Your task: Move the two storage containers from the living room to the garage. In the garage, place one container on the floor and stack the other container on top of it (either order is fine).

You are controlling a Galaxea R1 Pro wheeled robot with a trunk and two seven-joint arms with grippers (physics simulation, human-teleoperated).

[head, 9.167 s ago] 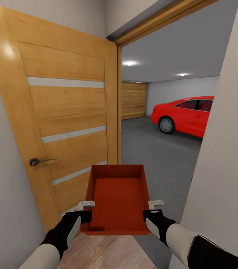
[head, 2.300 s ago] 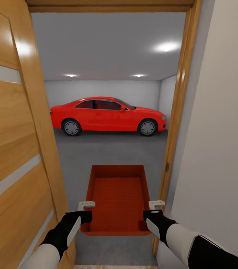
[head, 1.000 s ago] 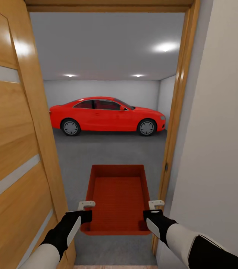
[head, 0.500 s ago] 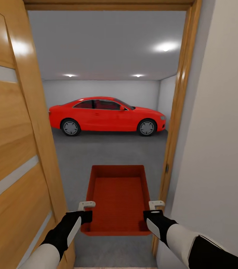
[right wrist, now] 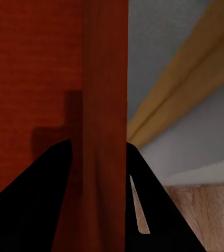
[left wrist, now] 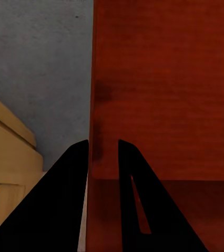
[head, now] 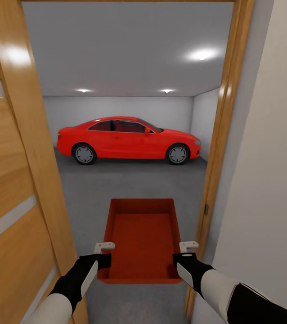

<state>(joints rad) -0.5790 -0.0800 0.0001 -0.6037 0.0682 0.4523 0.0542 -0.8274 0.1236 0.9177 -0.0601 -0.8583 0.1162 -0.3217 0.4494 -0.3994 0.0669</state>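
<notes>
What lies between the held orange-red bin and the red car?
Only bare grey concrete floor separates the orange-red ribbed bin and red car, per the head view.

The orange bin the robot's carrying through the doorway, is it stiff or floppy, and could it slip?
Probably stiff: the orange bin, held only by its side walls, shows no sag. Likely light, being shallow and empty. The left claw and right claw each pinch one thin wall, so it might tilt or slip if jolted.

White-walled garage (head: 197, 117), 3 ceiling lights (head: 201, 56).
</notes>
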